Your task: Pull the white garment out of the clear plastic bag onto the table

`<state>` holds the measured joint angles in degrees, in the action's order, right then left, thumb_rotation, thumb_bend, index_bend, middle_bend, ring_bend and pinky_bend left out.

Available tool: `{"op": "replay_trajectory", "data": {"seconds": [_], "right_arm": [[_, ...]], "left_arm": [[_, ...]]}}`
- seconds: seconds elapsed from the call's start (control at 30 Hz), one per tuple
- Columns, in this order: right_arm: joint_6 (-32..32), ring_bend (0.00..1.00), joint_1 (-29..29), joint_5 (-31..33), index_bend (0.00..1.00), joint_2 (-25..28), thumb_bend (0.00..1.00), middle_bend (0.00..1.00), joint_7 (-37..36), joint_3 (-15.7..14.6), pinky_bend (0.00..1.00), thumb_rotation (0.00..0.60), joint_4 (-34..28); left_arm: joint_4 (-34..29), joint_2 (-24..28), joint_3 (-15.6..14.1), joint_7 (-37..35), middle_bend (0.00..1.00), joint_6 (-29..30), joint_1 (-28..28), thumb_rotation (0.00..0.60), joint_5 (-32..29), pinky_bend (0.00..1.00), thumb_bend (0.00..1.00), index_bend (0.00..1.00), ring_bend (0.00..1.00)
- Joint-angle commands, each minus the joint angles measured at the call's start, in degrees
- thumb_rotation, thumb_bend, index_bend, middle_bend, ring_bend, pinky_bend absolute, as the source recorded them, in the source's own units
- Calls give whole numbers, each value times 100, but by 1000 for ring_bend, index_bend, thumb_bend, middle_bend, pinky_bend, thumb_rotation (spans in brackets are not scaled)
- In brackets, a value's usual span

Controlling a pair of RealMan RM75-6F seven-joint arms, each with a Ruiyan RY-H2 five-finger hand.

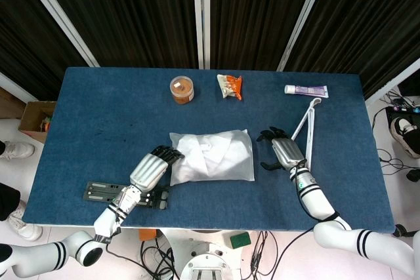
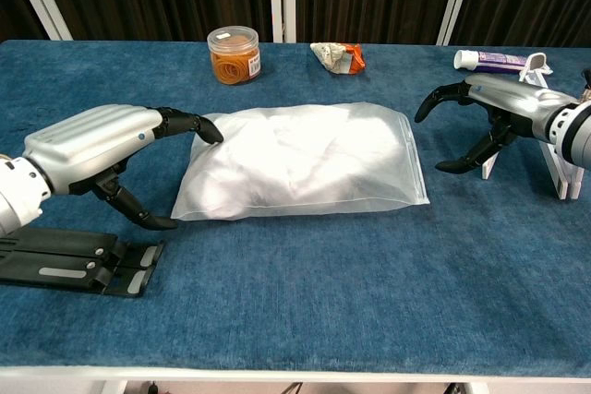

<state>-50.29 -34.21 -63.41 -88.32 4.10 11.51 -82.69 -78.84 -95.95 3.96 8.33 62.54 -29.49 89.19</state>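
Note:
A clear plastic bag [image 1: 213, 156] [image 2: 305, 161] lies in the middle of the blue table, with the white garment [image 1: 209, 152] [image 2: 286, 156] folded inside it. My left hand [image 1: 152, 166] [image 2: 102, 152] is at the bag's left end, fingers apart, its upper fingertips touching the bag's corner and the thumb low beside it. My right hand [image 1: 283, 149] [image 2: 494, 110] hovers open just right of the bag's sealed end, fingers curved toward it, a gap between them and the plastic.
A black flat tool [image 1: 125, 195] [image 2: 74, 260] lies under my left wrist at the front. A white hanger [image 1: 307, 126] lies behind my right hand. At the back are a jar [image 1: 182, 89] [image 2: 235, 54], a snack packet [image 1: 230, 86] [image 2: 339, 56] and a tube [image 1: 306, 90] [image 2: 494, 60].

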Motion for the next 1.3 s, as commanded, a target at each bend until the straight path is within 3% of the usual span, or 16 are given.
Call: {"op": "replay_trajectory", "data": {"seconds": [0.03,0.33,0.63,1.23,1.3], "right_arm": [[8,0,-32,74,316,22,183,182,68,13,103,600,-55],[228,0,-189,562,317,-125,231,152,88,105,104,600,-90],[570,0,-426,1114,336,-664,269,73,-315,356,80,600,238],[161,0,-308,372,424,-1556,326,73,-1691,603,57,600,621],[-11,0,-320,310,471,-1760,375,90,-1702,633,55,600,736]], "left_arm": [[16,-3,-19,-18,202,19,-6,600,-19,183,74,196,144],[73,-29,-112,-54,202,171,30,600,-56,183,74,196,144],[97,5,-198,-24,202,393,128,600,-57,183,74,196,144],[108,161,-290,-269,202,702,253,600,14,184,74,196,144],[109,175,-306,-284,202,741,270,600,35,184,74,196,144]]}}
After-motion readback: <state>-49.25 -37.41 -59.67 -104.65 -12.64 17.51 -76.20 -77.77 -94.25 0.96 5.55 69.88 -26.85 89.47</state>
